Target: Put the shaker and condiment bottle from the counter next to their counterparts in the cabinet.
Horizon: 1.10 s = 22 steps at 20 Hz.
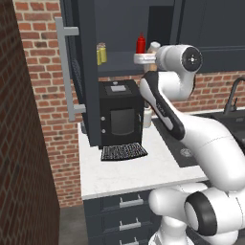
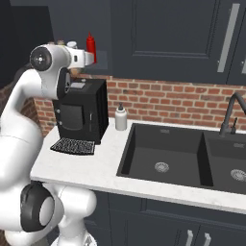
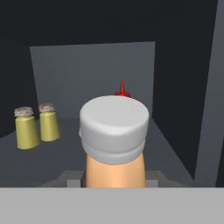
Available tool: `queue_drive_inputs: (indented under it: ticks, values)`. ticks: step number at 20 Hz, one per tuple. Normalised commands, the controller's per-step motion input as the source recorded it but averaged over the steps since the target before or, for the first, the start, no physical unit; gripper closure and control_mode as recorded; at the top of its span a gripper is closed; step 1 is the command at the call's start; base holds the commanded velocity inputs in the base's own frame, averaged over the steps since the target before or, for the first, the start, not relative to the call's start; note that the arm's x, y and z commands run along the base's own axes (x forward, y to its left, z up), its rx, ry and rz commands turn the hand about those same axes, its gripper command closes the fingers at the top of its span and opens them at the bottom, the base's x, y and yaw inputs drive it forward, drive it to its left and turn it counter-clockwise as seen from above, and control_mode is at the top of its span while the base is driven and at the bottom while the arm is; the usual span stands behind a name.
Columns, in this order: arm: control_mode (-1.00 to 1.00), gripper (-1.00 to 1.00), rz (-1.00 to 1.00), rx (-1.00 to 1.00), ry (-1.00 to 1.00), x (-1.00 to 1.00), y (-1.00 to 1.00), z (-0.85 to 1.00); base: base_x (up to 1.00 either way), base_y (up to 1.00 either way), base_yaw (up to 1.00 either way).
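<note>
My gripper (image 3: pixel 114 180) is shut on the condiment bottle (image 3: pixel 114 131), a peach-orange bottle with a whitish cap. I hold it at shelf height at the mouth of the open cabinet (image 1: pixel 119 28). Right behind its cap pokes the pointed nozzle of the red squeeze bottle (image 3: pixel 122 89), which stands on the shelf (image 3: pixel 52 157). Two yellow grey-capped shakers (image 3: pixel 26 127) (image 3: pixel 49 121) stand side by side at the shelf's left; I cannot tell which one is the task's shaker. From the base I see the hand (image 1: pixel 145 58) beside the red bottle (image 1: pixel 140 44) and the shakers (image 1: pixel 101 53).
The cabinet door (image 1: pixel 79 62) with its grey bar handle (image 1: pixel 64 72) hangs open at the left. Below stand a black coffee machine (image 1: pixel 119 117) and a white dispenser bottle (image 2: pixel 120 117) on the counter (image 1: pixel 134 177). A dark sink (image 2: pixel 163 153) and faucet (image 2: pixel 230 113) lie to the right.
</note>
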Motion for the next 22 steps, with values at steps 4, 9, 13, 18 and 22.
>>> queue_drive_inputs:
  ticks: [4, 9, 13, 18, 22]
  values:
    - [-1.00, 1.00, 0.00, 0.00, 0.00, 0.26, 0.00, 0.17, 0.00, 0.00, 0.00]
    - [-1.00, 1.00, 0.00, 0.00, 0.00, 0.22, 0.00, 0.06, 0.00, 0.00, 0.00]
    - [-1.00, 1.00, 0.00, 0.00, 0.00, 0.23, 0.02, 0.00, 0.00, 0.00, 0.00]
    - [-1.00, 1.00, 0.01, 0.00, 0.00, 0.13, 0.08, 0.00, 0.00, 0.00, 0.00]
    - [-1.00, 1.00, 0.01, 0.00, 0.00, 0.18, 0.09, 0.00, 0.00, 0.00, 0.00]
